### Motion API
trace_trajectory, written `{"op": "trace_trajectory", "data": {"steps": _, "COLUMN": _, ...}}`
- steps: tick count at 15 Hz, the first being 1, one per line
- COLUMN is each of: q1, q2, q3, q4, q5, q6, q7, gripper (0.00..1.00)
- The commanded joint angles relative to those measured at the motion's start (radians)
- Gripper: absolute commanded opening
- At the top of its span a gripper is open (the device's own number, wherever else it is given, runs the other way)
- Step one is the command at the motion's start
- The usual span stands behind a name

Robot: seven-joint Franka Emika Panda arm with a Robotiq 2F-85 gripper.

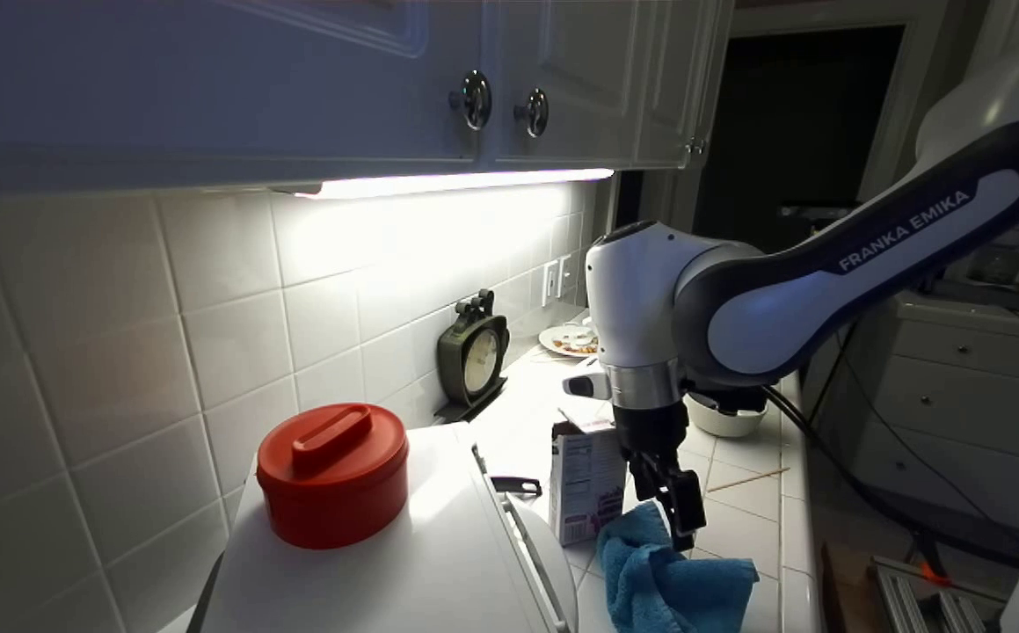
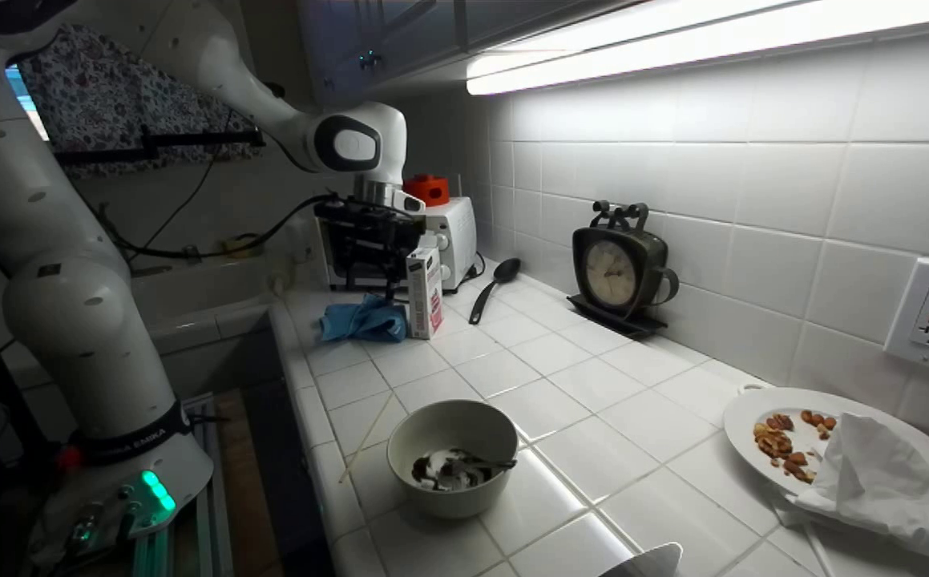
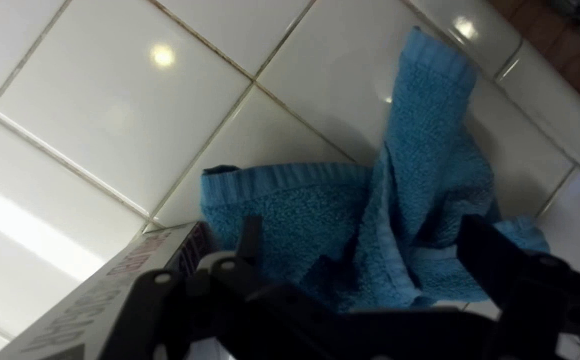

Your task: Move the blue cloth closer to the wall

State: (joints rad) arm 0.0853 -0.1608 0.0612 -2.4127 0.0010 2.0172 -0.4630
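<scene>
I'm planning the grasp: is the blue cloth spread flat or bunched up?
Bunched up. In the wrist view, the blue cloth lies in overlapping folds with deep, shadowed creases.

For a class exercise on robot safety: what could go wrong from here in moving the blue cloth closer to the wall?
The box stands beside the cloth, toward the wall, so it might get toppled. The cloth is bunched, so the open gripper could pinch only a fold and lose it.
</scene>
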Motion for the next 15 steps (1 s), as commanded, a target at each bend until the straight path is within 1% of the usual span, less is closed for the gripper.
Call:
{"op": "trace_trajectory", "data": {"steps": 1, "q1": 0.024, "q2": -0.026, "q3": -0.018, "q4": -0.022, "q5": 0.036, "q6": -0.014, "q7": -0.164, "gripper": 0.74}}
{"op": "trace_trajectory", "data": {"steps": 4, "q1": 0.034, "q2": -0.018, "q3": -0.013, "q4": -0.022, "q5": 0.036, "q6": -0.012, "q7": -0.224, "gripper": 0.5}}
{"op": "trace_trajectory", "data": {"steps": 5, "q1": 0.037, "q2": -0.016, "q3": -0.012, "q4": -0.022, "q5": 0.037, "q6": -0.01, "q7": -0.236, "gripper": 0.44}}
{"op": "trace_trajectory", "data": {"steps": 9, "q1": 0.043, "q2": -0.005, "q3": -0.009, "q4": -0.02, "q5": 0.048, "q6": 0.007, "q7": -0.237, "gripper": 0.16}}
{"op": "trace_trajectory", "data": {"steps": 10, "q1": 0.043, "q2": -0.001, "q3": -0.009, "q4": -0.019, "q5": 0.05, "q6": 0.013, "q7": -0.232, "gripper": 0.18}}
{"op": "trace_trajectory", "data": {"steps": 11, "q1": 0.043, "q2": 0.004, "q3": -0.01, "q4": -0.019, "q5": 0.051, "q6": 0.02, "q7": -0.234, "gripper": 0.13}}
{"op": "trace_trajectory", "data": {"steps": 12, "q1": 0.042, "q2": 0.011, "q3": -0.011, "q4": -0.017, "q5": 0.05, "q6": 0.033, "q7": -0.23, "gripper": 0.06}}
{"op": "trace_trajectory", "data": {"steps": 13, "q1": 0.041, "q2": 0.015, "q3": -0.009, "q4": -0.021, "q5": 0.044, "q6": 0.059, "q7": -0.222, "gripper": 0.06}}
{"op": "trace_trajectory", "data": {"steps": 14, "q1": 0.041, "q2": 0.025, "q3": -0.007, "q4": -0.02, "q5": 0.037, "q6": 0.073, "q7": -0.218, "gripper": 0.03}}
{"op": "trace_trajectory", "data": {"steps": 15, "q1": 0.041, "q2": 0.031, "q3": -0.006, "q4": -0.022, "q5": 0.035, "q6": 0.092, "q7": -0.215, "gripper": 0.07}}
